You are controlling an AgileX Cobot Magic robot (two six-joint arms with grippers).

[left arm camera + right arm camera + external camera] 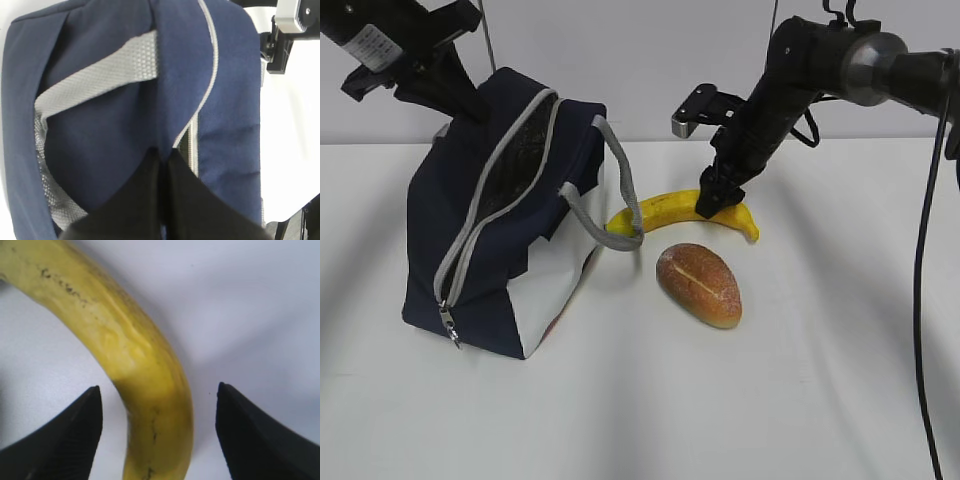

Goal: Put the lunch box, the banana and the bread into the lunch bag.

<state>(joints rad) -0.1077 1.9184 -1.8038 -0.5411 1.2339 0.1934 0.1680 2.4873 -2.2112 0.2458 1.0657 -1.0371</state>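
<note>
The right arm is angling down, its released claw (157, 432) straddling the curved yellow banana (135, 360); the left clenched claw (162, 200) is pinching the navy fabric lunch bag (125, 110).

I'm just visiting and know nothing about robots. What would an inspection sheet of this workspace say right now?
Surface: white table, bare where visible.
Lunch bag: navy, standing tilted, zipper open.
Banana: lying on the table behind the bread, its left end by the bag's grey handle.
Bread: roll lying on the table, right of the bag, untouched.
Lunch box: nothing seen.
Clutter: nothing seen.
Left gripper: fingers shut, pinching the bag's navy fabric.
Right gripper: fingers open, one on each side of the banana, not yet closed.
Cables: black cable hanging at right.
Surroundings: plain pale wall.
</note>
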